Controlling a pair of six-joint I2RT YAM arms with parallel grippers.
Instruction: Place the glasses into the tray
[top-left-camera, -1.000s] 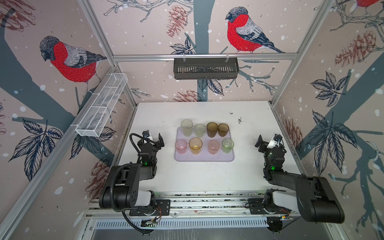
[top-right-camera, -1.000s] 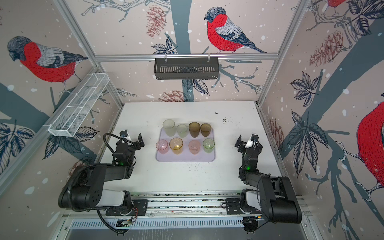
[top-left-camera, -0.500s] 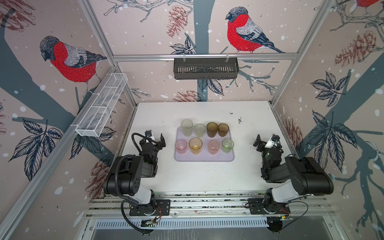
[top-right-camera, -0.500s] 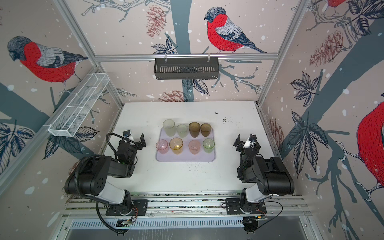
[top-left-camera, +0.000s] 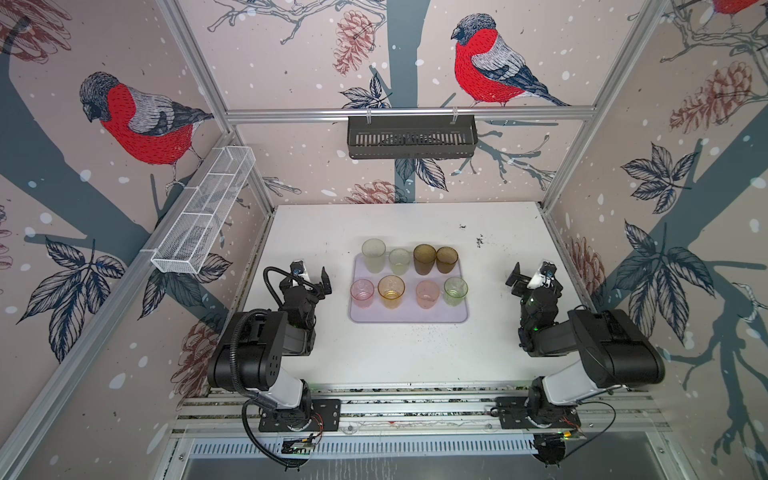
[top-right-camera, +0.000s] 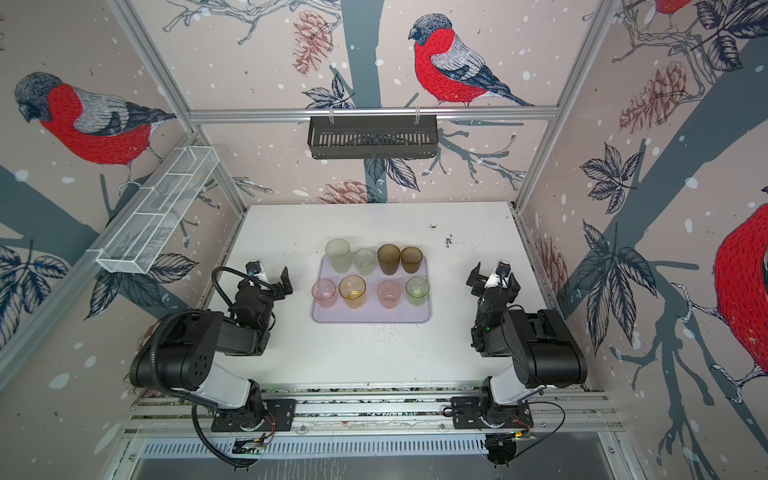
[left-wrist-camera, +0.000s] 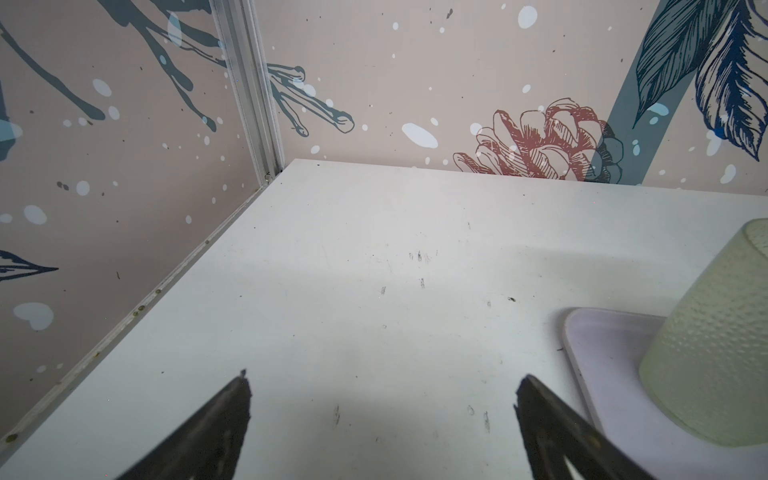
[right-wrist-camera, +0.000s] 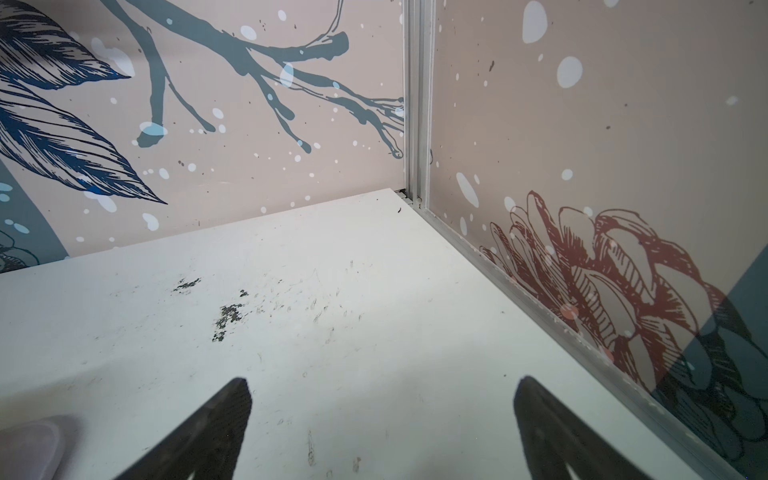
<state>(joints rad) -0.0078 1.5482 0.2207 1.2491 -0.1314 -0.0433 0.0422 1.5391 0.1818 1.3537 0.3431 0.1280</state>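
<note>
Overhead, in both top views, all eight glasses (top-left-camera: 391, 291) stand upright inside the tray (top-left-camera: 409, 316), a flat lilac slab with rounded corners in the middle of the white worktop (top-left-camera: 407, 357). Two frosted and two brown tumblers stand behind; pink, amber, pink and green stand in front, all translucent. The left tool (top-left-camera: 306, 283) and right tool (top-left-camera: 535, 282) hang either side, clear of the tray, jaws spread wide and empty.

Through the left wrist view, a tall frosted glass (left-wrist-camera: 706, 345) with a dimpled skin sits on the tray's corner. Dark tapered fingers (left-wrist-camera: 224, 424) gape over bare, scuffed worktop.

Through the right wrist view, the fingers likewise stand wide with nothing between them, above flaky black specks (right-wrist-camera: 226, 320). A blurred tray corner shows at the edge.
</note>
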